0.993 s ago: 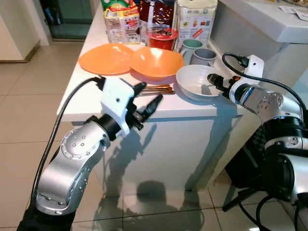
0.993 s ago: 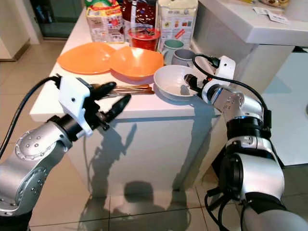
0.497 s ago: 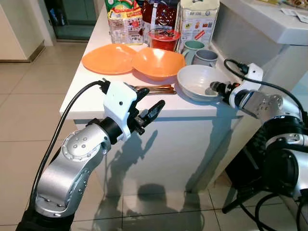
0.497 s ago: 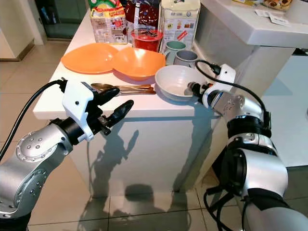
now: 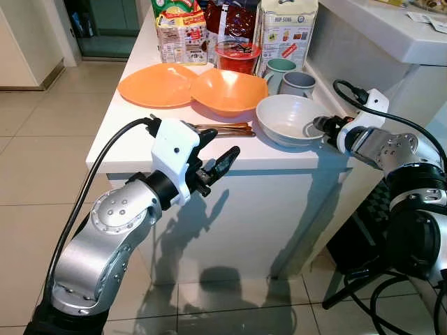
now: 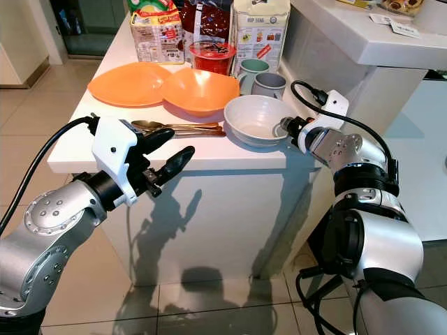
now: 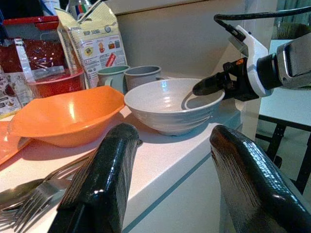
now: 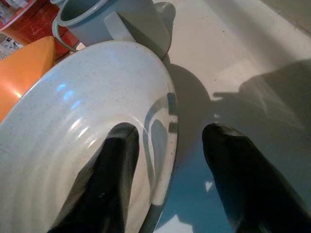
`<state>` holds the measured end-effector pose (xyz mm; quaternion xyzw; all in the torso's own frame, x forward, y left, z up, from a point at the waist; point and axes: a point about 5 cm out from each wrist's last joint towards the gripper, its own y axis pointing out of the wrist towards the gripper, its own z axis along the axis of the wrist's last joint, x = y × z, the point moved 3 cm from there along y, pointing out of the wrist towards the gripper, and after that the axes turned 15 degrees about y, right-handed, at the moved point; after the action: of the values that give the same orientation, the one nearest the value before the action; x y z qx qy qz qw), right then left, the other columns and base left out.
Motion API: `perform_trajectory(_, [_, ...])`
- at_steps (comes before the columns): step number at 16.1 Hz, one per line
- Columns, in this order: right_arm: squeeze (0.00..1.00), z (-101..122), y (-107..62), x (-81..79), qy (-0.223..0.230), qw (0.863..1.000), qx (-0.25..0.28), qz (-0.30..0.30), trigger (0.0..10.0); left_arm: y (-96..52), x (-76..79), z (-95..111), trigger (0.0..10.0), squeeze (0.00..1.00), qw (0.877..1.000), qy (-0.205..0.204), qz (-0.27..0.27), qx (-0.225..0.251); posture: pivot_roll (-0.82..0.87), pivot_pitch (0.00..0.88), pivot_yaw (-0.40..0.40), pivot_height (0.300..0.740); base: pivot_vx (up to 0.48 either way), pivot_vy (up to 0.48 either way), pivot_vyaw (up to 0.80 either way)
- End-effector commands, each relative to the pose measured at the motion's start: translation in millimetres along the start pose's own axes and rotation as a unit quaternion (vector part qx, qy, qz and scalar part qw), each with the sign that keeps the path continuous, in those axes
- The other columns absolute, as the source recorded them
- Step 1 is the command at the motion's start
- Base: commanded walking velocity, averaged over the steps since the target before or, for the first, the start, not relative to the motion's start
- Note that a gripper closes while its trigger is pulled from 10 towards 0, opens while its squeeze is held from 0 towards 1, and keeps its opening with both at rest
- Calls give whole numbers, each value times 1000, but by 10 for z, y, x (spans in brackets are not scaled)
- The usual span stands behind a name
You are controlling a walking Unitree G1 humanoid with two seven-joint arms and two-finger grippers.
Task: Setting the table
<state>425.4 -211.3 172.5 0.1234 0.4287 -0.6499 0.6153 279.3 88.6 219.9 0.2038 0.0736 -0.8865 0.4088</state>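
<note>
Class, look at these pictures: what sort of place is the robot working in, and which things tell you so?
Most likely a home kitchen: a white counter holds an orange plate, a white bowl, mugs and food packets, above a tiled floor.

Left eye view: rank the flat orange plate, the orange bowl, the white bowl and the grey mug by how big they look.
1. orange plate and orange bowl: alike, not ranked.
2. white bowl: slightly smaller, though nearer the camera.
3. grey mug: clearly smallest.
</note>
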Motion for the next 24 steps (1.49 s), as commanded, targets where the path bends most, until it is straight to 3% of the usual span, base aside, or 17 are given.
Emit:
perform_trajectory(1, [0, 56, -11, -45, 14, 1000, 5, 6, 0, 14, 40, 66, 10000, 0, 1000, 4, -10, 10, 73, 0, -62, 740, 0, 0, 0])
perform_trajectory(12, [0, 62, -26, 37, 56, 998, 7, -5, 0, 30, 46, 71, 10000, 0, 1000, 3, -14, 13, 70, 0, -51, 740, 0, 0, 0])
perform_trajectory(21, [0, 203, -99, -208, 105, 991, 21, 74, 0, 46, 13, 91, 10000, 0, 1000, 6, -4, 18, 69, 0, -47, 740, 0, 0, 0])
perform_trajectory(23, [0, 294, -252, -419, 60, 987, 33, 143, 0, 36, -99, 87, 10000, 0, 999, 8, 38, 16, 70, 0, -53, 740, 0, 0, 0])
perform_trajectory(24, [0, 322, -351, -470, -2, 984, 64, 165, 0, 39, -178, 47, 10000, 0, 997, 7, 73, 4, 70, 0, -53, 740, 0, 0, 0])
